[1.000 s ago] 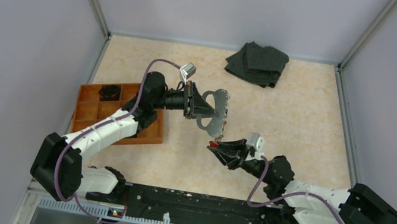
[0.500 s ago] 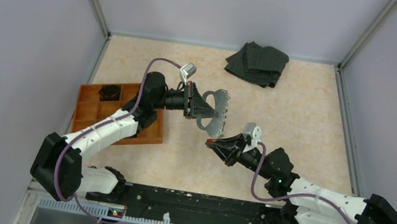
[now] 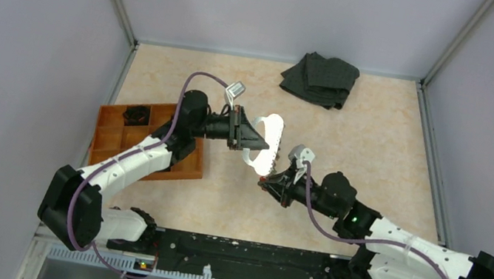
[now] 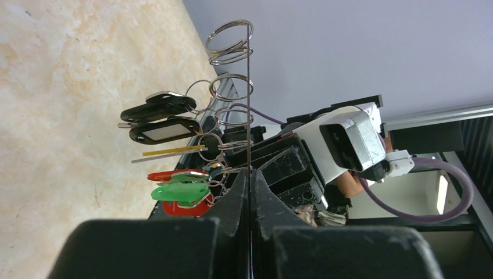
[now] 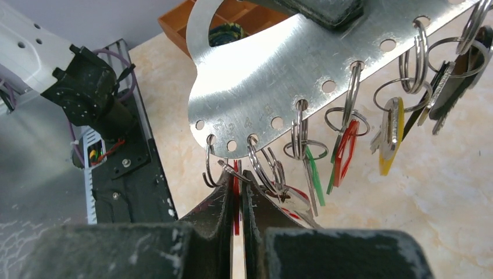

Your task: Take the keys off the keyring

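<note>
Left jaws clamped on keyring [image 5: 279,75] edge, right jaws pinching red key [image 5: 235,195], mostly hidden between them.

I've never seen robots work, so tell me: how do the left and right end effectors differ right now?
The left end effector clamps the keyring, a flat metal plate with holes; the right end effector pinches a red key hanging from it. Seen from above, the left end effector reaches in from the left, the right end effector from the right. Both are black, two-fingered and shut.
</note>
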`<state>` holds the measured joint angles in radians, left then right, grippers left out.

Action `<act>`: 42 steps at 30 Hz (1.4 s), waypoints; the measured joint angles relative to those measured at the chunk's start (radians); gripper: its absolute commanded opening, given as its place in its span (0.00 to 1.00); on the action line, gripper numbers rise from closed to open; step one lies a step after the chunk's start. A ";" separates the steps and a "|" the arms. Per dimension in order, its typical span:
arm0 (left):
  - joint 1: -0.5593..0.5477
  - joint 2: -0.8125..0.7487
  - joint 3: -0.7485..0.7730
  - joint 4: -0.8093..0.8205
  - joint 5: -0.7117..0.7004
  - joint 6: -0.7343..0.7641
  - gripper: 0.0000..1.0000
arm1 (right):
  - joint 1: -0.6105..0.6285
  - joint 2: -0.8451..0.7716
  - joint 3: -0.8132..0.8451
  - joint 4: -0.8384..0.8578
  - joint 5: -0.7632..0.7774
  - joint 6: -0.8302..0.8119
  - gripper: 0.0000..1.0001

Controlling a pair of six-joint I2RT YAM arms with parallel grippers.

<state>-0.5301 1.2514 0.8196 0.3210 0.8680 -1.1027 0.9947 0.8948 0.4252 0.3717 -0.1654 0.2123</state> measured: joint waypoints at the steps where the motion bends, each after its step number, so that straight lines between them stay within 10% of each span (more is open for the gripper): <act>1: 0.000 0.000 0.000 -0.006 -0.002 0.010 0.00 | 0.000 -0.002 0.006 -0.021 0.001 0.000 0.00; 42: 0.000 -0.054 0.018 -0.177 -0.073 0.288 0.00 | 0.031 0.032 0.251 -0.492 0.075 0.054 0.00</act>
<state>-0.5301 1.1976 0.8379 0.1444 0.7952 -0.8146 1.0260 0.9264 0.6765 -0.1200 -0.0902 0.2665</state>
